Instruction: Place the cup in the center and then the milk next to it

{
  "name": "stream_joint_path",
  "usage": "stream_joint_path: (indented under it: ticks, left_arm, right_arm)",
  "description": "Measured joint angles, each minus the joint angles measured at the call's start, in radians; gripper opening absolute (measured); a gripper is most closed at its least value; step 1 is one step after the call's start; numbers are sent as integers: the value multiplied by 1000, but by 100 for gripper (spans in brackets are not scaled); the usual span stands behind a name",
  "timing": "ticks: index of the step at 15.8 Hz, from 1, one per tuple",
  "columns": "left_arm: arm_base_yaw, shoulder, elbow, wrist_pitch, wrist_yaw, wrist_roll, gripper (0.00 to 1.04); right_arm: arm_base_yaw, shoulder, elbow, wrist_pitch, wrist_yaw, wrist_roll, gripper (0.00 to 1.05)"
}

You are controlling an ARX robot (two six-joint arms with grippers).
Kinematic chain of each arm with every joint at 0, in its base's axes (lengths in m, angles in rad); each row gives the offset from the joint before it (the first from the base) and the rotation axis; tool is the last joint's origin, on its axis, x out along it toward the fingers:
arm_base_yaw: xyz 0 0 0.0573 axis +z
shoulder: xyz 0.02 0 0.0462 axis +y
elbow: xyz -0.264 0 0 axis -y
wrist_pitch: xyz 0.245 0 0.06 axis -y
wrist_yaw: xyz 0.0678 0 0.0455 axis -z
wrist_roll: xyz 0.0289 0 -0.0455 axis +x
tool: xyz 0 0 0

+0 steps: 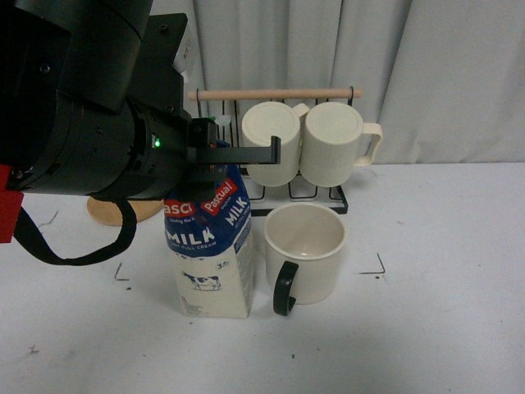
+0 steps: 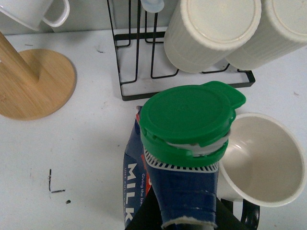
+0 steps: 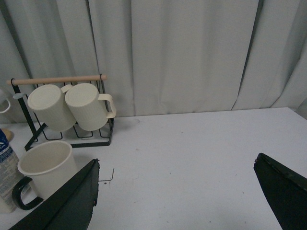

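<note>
- Step, as I read it: milk (image 1: 209,254) is down beside cup (image 1: 303,246). What's left is letting go clean.
- L gripper (image 1: 239,156) is at the carton top, jaws either side of the gable, below the green cap (image 2: 189,115). Can't tell if it's clamped or slack; L wrist view shows only dark finger edges at the frame edge.
- To do it well: check the base is flat on the table (image 1: 443,328) and open both jaws evenly so neither drags the carton. Then go straight up before pulling back.
- Carton is tall, narrow and held at the top, so prob tips easy. A sideways nudge would send it into the cup.
- In front view the L finger reaches past the carton toward the ribbed mugs (image 1: 303,144). Don't swing fwd on exit.
- R gripper (image 3: 176,165) is spread wide w/ nothing between the jaws, over bare table, well off to the right of the cup. Leave it there.
- Cup: inside the center (image 1: 349,287), between the black marks (image 1: 377,267), handle toward the robot. Empty; L wrist view shows bare cream inside.
- Milk: upright on the table, on the cup's left, just beside it. Front view shows a thin gap at the base. Cap is shut, so contents unseen.
- Behind: wire rack (image 2: 129,72) w/ the two ribbed mugs hung on their sides, bottoms toward the cam, insides unseen.
- Far left: wood base (image 2: 33,84) w/ a white mug (image 2: 33,12) above it, only partly in frame, inside unseen.
</note>
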Motion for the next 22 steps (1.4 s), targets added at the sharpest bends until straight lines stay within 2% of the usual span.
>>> stream_joint_path:
  ticks: [7,12,13,15,17,18,19,22]
  left_arm:
    - [0,-19,10,8,5,-25,30]
    - [38,-156,-39,79,15,-96,91]
    - [58,-213,-72,108,7,-95,100]
    - [116,-371,-164,178,10,-94,98]
    - [189,-541,-251,137,23,-88,98]
    - [246,-638,-323,204,50,-53,94]
    - [310,-748,-409,266,99,52,81]
    - [344,-841,-499,287,116,151,67]
  right_arm:
    - [0,0,0,0,0,0,98]
    - [0,0,0,0,0,0,98]
    - [0,0,0,0,0,0,98]
    - [0,0,0,0,0,0,98]
    - [0,0,0,0,0,0,98]
    - [0,0,0,0,0,0,98]
    - [0,0,0,0,0,0,98]
    - [0,0,0,0,0,0,98]
